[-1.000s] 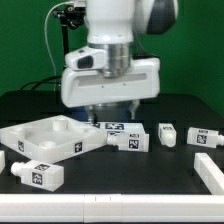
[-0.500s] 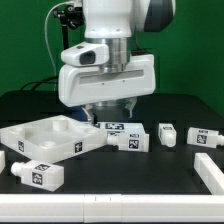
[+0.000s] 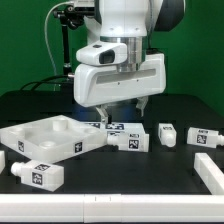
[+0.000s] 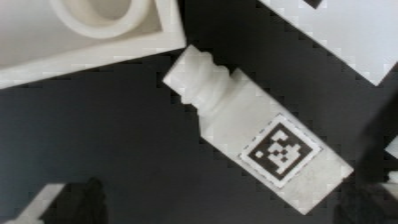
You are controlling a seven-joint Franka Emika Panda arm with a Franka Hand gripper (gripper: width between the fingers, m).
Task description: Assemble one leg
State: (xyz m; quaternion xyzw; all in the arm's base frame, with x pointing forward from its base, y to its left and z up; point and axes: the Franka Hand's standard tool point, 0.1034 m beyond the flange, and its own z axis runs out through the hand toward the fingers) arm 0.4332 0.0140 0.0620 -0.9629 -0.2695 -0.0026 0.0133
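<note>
We found the panel (image 3: 45, 135) lying flat. Near its corner hung the gripper (image 3: 118, 106), fingers (image 3: 141, 103) spread and empty, in our judgement to straddle the leg (image 3: 113, 127), which lay on its side just beside that corner.

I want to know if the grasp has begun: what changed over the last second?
The hand shifted toward the exterior view's right above the legs, with its jaws open. Nothing was taken hold of or let go. The legs and the panel stayed where they were.
</note>
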